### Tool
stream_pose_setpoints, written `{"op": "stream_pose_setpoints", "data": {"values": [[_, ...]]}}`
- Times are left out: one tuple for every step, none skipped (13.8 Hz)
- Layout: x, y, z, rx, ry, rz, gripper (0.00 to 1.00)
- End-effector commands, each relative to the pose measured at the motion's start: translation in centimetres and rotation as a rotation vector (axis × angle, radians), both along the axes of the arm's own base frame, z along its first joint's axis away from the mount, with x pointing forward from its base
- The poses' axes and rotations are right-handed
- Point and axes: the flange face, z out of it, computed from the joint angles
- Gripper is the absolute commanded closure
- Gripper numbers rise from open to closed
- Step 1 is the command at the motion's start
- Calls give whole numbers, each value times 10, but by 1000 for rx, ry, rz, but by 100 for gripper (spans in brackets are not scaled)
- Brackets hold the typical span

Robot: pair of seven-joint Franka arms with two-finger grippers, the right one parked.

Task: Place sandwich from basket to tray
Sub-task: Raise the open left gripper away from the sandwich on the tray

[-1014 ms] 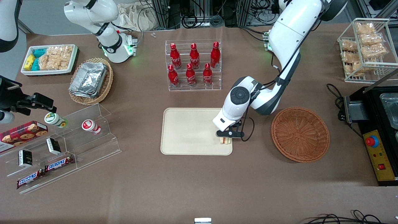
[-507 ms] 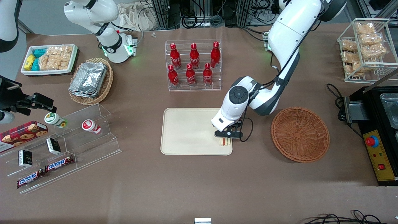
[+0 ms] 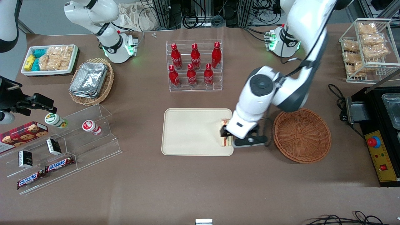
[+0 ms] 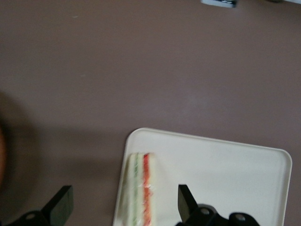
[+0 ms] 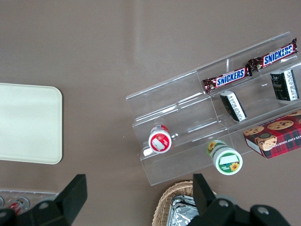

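The sandwich [image 3: 225, 142] [image 4: 140, 188] lies on the cream tray [image 3: 190, 131] [image 4: 221, 179], at the tray's edge nearest the reddish-brown basket [image 3: 301, 135]. Its green and red filling layers show along its side. My left gripper [image 3: 234, 137] [image 4: 123, 189] hangs open above it, over the tray edge and the table beside it. Its fingers [image 4: 186, 200] stand wide apart on either side of the sandwich, and neither touches it. In the front view a gripper finger hides the middle of the sandwich. Nothing shows in the basket.
A clear rack of red bottles [image 3: 195, 65] stands farther from the front camera than the tray. Toward the parked arm's end are an acrylic snack shelf [image 3: 62, 140], a tan basket of foil containers [image 3: 90, 81] and a white bin [image 3: 50, 59]. A black machine [image 3: 378, 125] sits beside the basket.
The gripper was low on the sandwich at the tray's edge. It has since let go, risen and shifted toward the basket, and the sandwich stays on the tray.
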Motion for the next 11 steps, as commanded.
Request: {"op": "stream_pose_setpoints", "data": {"values": [[-1, 52, 63, 36, 34, 68, 0], [-3, 69, 81, 28, 44, 56, 0], [-4, 95, 96, 21, 76, 36, 0], [-6, 120, 107, 16, 117, 12, 0], [-11, 146, 123, 12, 143, -9, 0], [-16, 176, 136, 8, 175, -27, 0], [-26, 198, 151, 12, 204, -72, 0], [-39, 214, 164, 26, 235, -118, 0], [-50, 246, 179, 35, 249, -120, 0], [-60, 263, 192, 42, 258, -142, 0], [-68, 285, 203, 48, 265, -134, 0]]}}
